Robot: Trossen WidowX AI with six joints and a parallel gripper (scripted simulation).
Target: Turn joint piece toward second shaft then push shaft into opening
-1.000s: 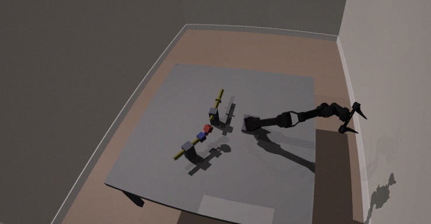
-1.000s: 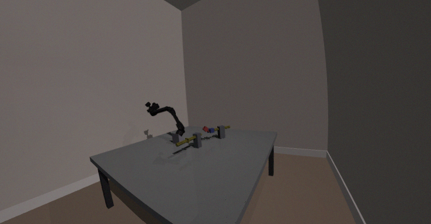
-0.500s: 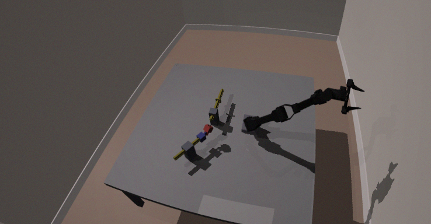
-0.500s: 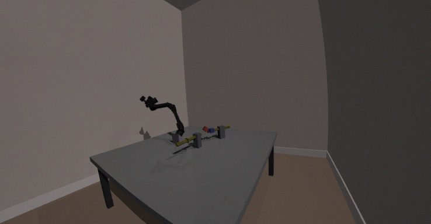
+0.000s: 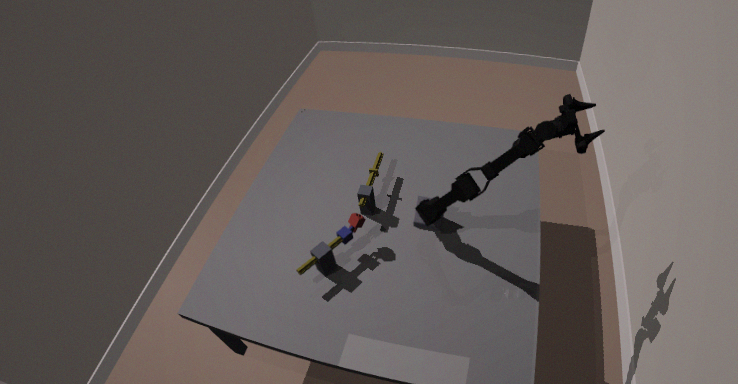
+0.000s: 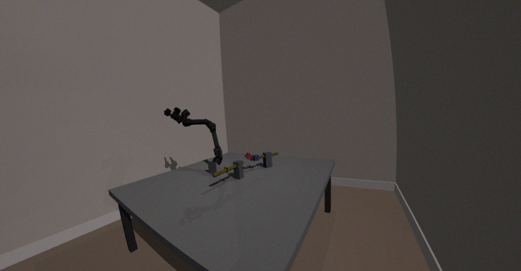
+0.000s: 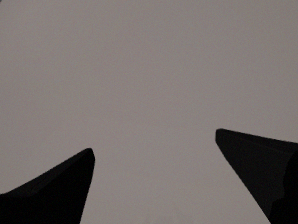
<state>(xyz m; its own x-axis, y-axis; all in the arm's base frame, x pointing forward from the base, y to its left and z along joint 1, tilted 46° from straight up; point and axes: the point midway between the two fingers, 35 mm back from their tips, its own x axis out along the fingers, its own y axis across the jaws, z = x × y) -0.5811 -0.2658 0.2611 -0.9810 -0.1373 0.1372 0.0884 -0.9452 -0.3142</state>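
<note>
The red joint piece (image 5: 356, 221) (image 6: 248, 155) is hinged to a blue piece (image 5: 344, 234) (image 6: 255, 157) on the end of the yellow first shaft (image 5: 306, 265) (image 6: 276, 153), which runs through a grey block (image 5: 322, 250) (image 6: 267, 159). The exact direction of its opening is too small to tell. The yellow second shaft (image 5: 376, 161) (image 6: 220, 172), with a small crosspiece, passes through another grey block (image 5: 365, 191) (image 6: 238, 169). Its short inner end stands apart from the red piece. My gripper (image 5: 599, 117) (image 7: 156, 145) is open and empty, high up and far from both shafts.
The arm's grey base (image 5: 421, 218) (image 6: 212, 166) stands on the grey table (image 5: 465, 329) (image 6: 255, 214), beside the two blocks. The arm reaches away from them, past the table edge, toward a pale wall (image 5: 671, 123) (image 7: 150, 60). A paler rectangle (image 5: 405, 355) lies at the table's near edge.
</note>
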